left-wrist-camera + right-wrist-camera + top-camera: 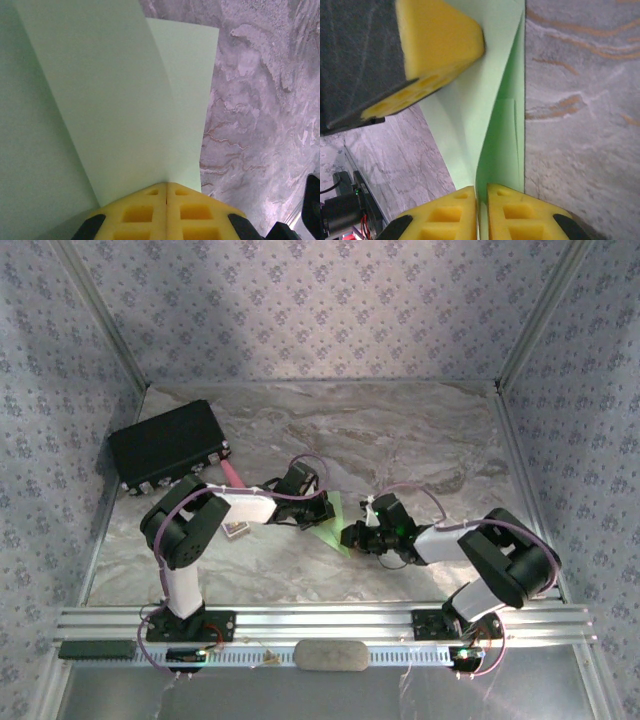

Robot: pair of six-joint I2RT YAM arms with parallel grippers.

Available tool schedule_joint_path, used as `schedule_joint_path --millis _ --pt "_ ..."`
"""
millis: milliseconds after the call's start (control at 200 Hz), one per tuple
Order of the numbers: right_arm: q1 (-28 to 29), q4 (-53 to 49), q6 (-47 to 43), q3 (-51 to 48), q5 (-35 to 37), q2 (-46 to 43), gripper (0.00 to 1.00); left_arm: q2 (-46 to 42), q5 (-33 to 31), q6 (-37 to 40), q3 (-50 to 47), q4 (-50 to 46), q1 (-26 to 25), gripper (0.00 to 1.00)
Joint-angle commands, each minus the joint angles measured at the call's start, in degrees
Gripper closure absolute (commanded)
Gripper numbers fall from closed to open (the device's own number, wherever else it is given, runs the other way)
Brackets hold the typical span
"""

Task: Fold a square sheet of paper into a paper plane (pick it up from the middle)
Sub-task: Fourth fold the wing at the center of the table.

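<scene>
The square sheet of paper (336,521) is pale green and partly folded, lying on the marble table between both grippers. My left gripper (322,512) is shut on one edge of it; in the left wrist view the yellow pads (145,210) meet with the paper (120,100) fanning away from them. My right gripper (353,537) is still part open around the opposite side. There the paper (490,75) runs as a creased fold into the narrow slit between the right gripper's (481,188) pads. The left gripper's yellow pad (440,40) shows at the top left of the right wrist view.
A big black box (168,445) sits at the back left, with a pink cylinder (232,476) beside it. A small yellowish card box (237,531) lies under the left arm. Patterned walls close the sides and back. An aluminium rail (320,625) runs along the front.
</scene>
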Motion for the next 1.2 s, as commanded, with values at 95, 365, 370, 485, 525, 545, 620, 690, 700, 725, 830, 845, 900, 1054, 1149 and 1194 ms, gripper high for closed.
schedule_joint_path --millis 95,365,370,485,525,545,620,690,700,725,830,845,900,1054,1149,1194 --pt "0.4 -6.6 -1.9 -1.3 -1.2 -0.9 0.9 1.8 -0.5 1.0 -0.1 -3.0 -0.4 0.97" --pt "0.3 -7.0 -1.8 -2.3 -1.3 -2.0 0.85 2.0 -0.3 0.9 -0.1 -2.9 -0.4 0.97" --pt "0.3 -7.1 -1.8 -2.3 -1.3 -2.0 0.85 2.0 -0.3 0.9 -0.1 -2.9 -0.4 0.97" --pt "0.4 -8.8 -2.2 -2.5 -1.2 -3.6 0.84 2.0 -0.3 0.9 0.0 -2.9 -0.4 0.97" --pt "0.5 -9.4 -2.5 -2.7 -1.2 -3.8 0.84 2.0 -0.3 1.0 0.0 -2.9 -0.4 0.97" --pt "0.5 -9.5 -2.6 -2.9 -1.3 -3.9 0.84 2.0 -0.2 1.0 -0.1 -2.9 -0.5 0.97" --pt "0.6 -10.3 -2.9 -3.3 -1.2 -3.9 0.85 2.1 -0.2 0.9 0.0 -2.8 -0.4 0.97" --pt "0.7 -11.2 -3.3 -3.7 -0.3 -3.8 0.88 2.1 -0.1 0.9 0.0 -2.7 -0.4 0.97" --pt "0.7 -11.3 -3.3 -3.7 -0.3 -3.8 0.88 2.1 -0.1 0.9 0.0 -2.7 -0.4 0.97" --pt "0.7 -11.7 -3.4 -3.7 0.1 -3.8 0.89 2.1 -0.2 0.9 -0.1 -2.7 -0.4 0.97" --pt "0.7 -11.8 -3.3 -3.9 0.5 -3.7 0.94 2.1 -0.1 0.8 -0.1 -2.6 -0.4 0.97" --pt "0.7 -11.8 -3.3 -4.0 0.4 -3.7 0.94 2.1 -0.1 0.8 -0.1 -2.7 -0.5 0.97" --pt "0.7 -12.0 -3.3 -4.0 0.1 -3.8 0.93 2.1 -0.1 0.8 -0.1 -2.6 -0.4 0.97" --pt "0.8 -12.7 -3.0 -4.3 -0.2 -5.3 0.86 1.9 -0.2 0.7 -0.2 -2.6 -0.3 0.97" --pt "0.8 -14.6 -3.3 -4.7 0.5 -7.0 0.85 1.9 -0.2 0.8 -0.2 -2.6 -0.3 0.97" --pt "0.8 -15.4 -3.4 -5.0 1.0 -7.6 0.84 1.8 -0.2 0.8 -0.3 -2.6 -0.3 0.97"
